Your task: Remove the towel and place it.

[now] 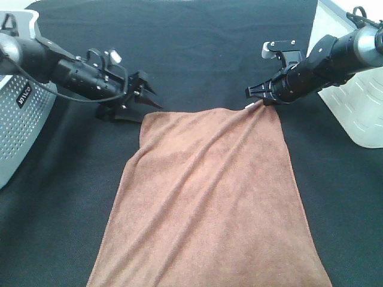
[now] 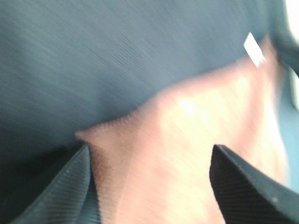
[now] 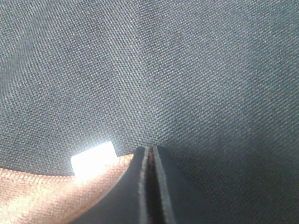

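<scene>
The reddish-brown towel (image 1: 209, 197) lies spread on the black table cloth (image 1: 197, 54), running off the front edge of the view. Its small white tag (image 1: 248, 106) is at the far right corner. My right gripper (image 1: 257, 95) is shut on that corner; in the right wrist view the closed fingers (image 3: 150, 161) pinch the hem beside the tag (image 3: 93, 156). My left gripper (image 1: 148, 98) is open at the far left corner of the towel (image 2: 88, 136); its two fingers (image 2: 70, 186) are still in the air by the cloth's far edge, not closed on it.
A grey perforated basket (image 1: 21, 122) stands at the left edge. A white container (image 1: 356, 113) stands at the right edge, behind my right arm. Black cloth covers the table beyond and beside the towel.
</scene>
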Motion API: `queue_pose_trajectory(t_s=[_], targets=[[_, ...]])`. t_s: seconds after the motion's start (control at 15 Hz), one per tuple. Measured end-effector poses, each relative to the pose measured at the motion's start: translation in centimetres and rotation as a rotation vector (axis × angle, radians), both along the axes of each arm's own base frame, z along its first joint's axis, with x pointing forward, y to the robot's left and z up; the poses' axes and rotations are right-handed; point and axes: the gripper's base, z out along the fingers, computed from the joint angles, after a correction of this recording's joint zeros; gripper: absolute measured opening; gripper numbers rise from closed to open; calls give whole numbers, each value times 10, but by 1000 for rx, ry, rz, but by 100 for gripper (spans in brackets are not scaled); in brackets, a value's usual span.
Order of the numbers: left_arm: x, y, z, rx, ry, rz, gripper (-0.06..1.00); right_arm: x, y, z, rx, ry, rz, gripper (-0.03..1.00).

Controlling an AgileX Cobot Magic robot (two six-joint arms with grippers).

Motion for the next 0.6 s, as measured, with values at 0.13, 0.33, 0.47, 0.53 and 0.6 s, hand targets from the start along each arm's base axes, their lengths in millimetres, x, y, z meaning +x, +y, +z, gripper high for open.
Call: queue_pose_trajectory(t_s=[0.13, 0.33, 0.47, 0.53, 0.6], targets=[[-3, -7, 0, -2, 25, -26, 68, 0, 0, 0, 0, 0, 0, 0], [-3, -10, -1, 32, 15, -20, 63, 0, 0, 0, 0, -2, -1, 0], [-2, -11, -4, 56, -1, -9, 42, 0, 0, 0, -1, -2, 0, 0], [-1, -10, -7, 69, -8, 1, 26, 0, 0, 0, -1, -2, 0, 0], [0, -10, -9, 83, -17, 11, 12, 0, 0, 0, -1, -2, 0, 0]])
